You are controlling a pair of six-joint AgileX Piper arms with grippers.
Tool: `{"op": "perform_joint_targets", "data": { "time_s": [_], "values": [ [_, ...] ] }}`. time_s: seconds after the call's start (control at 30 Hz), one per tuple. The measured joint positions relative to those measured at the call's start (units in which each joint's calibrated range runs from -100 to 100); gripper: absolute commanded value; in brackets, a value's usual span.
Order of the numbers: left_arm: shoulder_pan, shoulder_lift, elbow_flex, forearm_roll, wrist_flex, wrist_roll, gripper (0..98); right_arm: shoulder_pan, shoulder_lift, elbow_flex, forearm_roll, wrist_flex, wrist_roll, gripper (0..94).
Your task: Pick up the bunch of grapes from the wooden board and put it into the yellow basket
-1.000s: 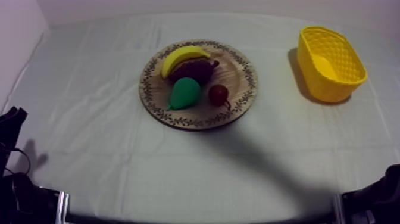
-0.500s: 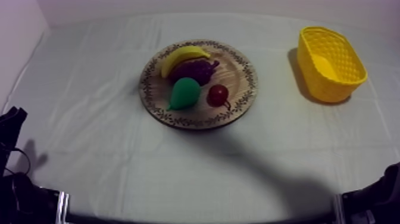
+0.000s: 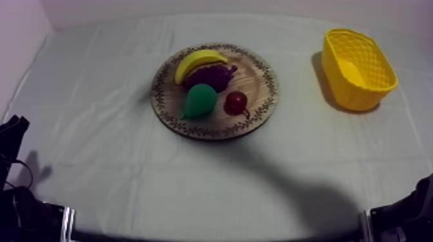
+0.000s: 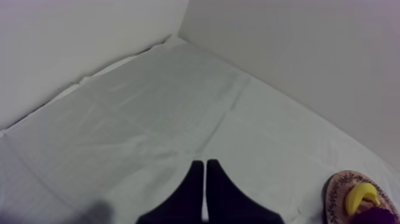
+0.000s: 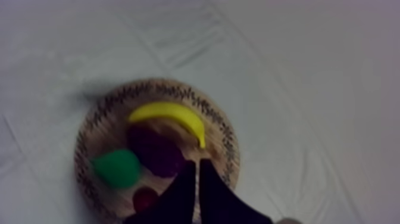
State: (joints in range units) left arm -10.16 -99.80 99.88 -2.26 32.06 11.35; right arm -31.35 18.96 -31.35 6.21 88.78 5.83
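the job is at its first step: the bunch of grapes (image 3: 212, 76) lies on the wooden board (image 3: 261, 80) in the middle of the bench (image 3: 116, 161), and nothing holds it yet. the right fingers (image 5: 181, 193) are pressed together with nothing between them, and they hang over the edge of the board, pointing at the fruit. the left fingers (image 4: 191, 187) are pressed together too, holding nothing, over bare cloth well apart from the board. the yellow basket (image 3: 357, 96) sits on the right side of the bench, well apart from the board, so the right arm looks like the one for this job. next, it seems, the right fingers must spread open, go down on the grapes and close on them. that may not be easy. the banana (image 3: 200, 61) lies touching the grapes on the far side, the pear (image 3: 201, 100) sits just beside them on the near side, and the small red fruit (image 3: 236, 102) is near too. the fingers could bump these or grab the wrong one, so they should come down right over the grapes.
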Motion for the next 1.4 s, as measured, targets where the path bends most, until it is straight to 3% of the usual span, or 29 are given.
{"op": "perform_joint_targets", "data": {
  "time_s": [0.33, 0.7, 0.8, 0.97, 1.17, 1.27, 1.4],
  "values": [
    [0.0, 0.0, 0.0, 0.00, 0.0, 0.0, 0.1, -0.6, 0.4, 4.3, -0.2, 4.1, 6.6, 0.4],
    [0.0, 0.0, 0.0, 0.00, 0.0, 0.0, 0.1, -1.8, -1.5, 7.4, -0.4, 1.0, 6.5, 1.2],
    [0.0, 0.0, 0.0, 0.00, 0.0, 0.0, 0.1, -2.1, -2.3, 9.6, -0.7, -2.2, 5.7, 12.1],
    [0.0, 0.0, 0.0, 0.00, 0.0, 0.0, 0.1, -3.1, -2.8, 13.0, 0.0, -4.4, 3.7, 42.2],
    [0.0, 0.0, 0.0, 0.00, 0.0, 0.0, 0.1, -4.4, -2.9, 15.7, 2.1, -5.9, 2.0, 71.2],
    [0.0, 0.0, 0.0, 0.00, 0.0, 0.0, 0.1, -4.1, -2.9, 16.5, 1.8, -6.4, 2.1, 80.3],
    [0.0, 0.0, 0.0, 0.00, 0.0, 0.0, 0.1, -3.4, -2.8, 16.7, 0.5, -7.5, 3.5, 85.7]
  ]
}}
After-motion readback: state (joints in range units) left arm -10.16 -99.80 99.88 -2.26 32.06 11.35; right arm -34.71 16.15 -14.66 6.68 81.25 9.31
